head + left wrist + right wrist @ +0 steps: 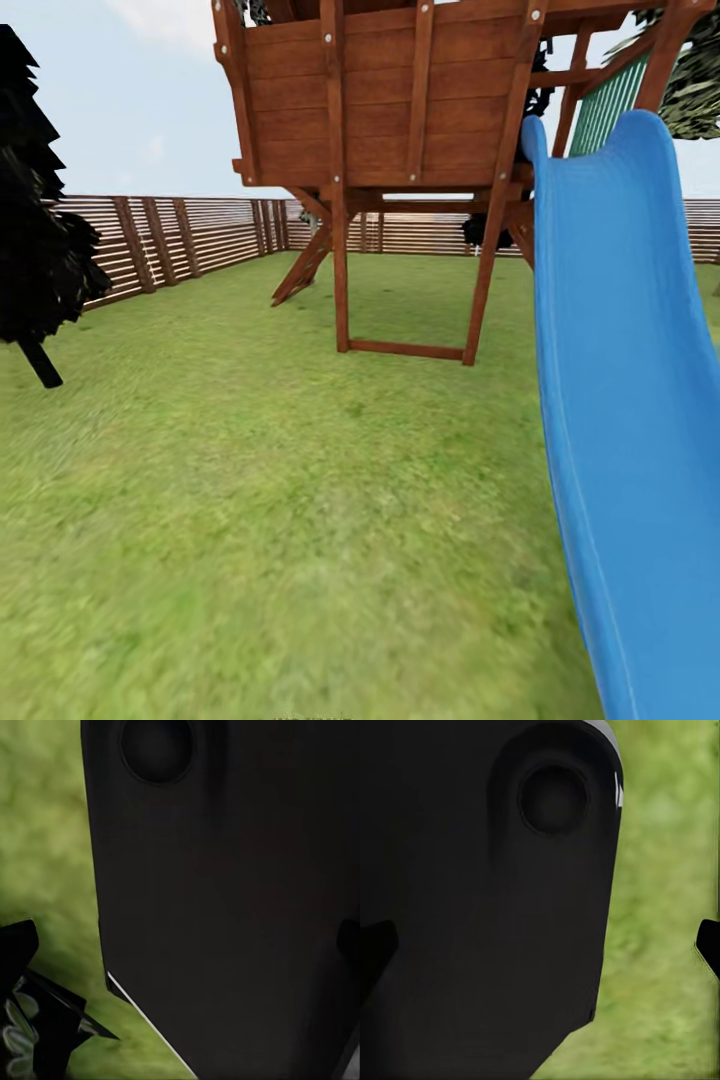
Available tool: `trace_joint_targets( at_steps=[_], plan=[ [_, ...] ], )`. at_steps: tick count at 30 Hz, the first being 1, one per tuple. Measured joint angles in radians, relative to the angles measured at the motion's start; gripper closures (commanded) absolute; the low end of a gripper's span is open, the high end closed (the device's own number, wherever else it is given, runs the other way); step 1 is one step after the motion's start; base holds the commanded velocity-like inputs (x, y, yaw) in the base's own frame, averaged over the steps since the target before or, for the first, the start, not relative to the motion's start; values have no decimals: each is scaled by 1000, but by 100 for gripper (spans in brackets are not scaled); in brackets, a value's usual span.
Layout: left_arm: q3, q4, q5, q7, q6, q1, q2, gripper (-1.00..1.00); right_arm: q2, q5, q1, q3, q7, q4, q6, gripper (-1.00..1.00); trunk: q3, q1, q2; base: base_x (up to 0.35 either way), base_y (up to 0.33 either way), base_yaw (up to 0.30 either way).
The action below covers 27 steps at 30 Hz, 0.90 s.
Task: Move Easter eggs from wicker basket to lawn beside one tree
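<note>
The lawn (250, 500) of the garden spreads out in front of me in the head view. The Easter eggs and the wicker basket are out of view. In the left wrist view my left gripper (184, 945) points at a dark part of my own body, with its black fingertips (19, 945) far apart at the picture's edges and grass beside them. In the right wrist view my right gripper (540, 945) is also spread wide, its fingertips (709, 945) apart, with nothing held between them.
A blue slide (620, 400) runs down close on the right. It hangs from a brown wooden play tower (400, 100) on posts straight ahead. A slatted wooden fence (180, 235) closes the far side. A dark cypress (35, 220) stands at the left.
</note>
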Motion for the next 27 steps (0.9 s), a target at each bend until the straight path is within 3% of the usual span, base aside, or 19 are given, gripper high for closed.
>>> trace_joint_targets(
  at_steps=[7,27],
  plan=[
    [1,0,0,0,0,0,0,-100,0,0,0,0,0,0,0,-100,-5,0,0,0,0,269],
    [2,0,0,0,0,0,0,-100,1,0,0,0,5,1,0,-100,-24,0,0,0,0,142]
  ],
)
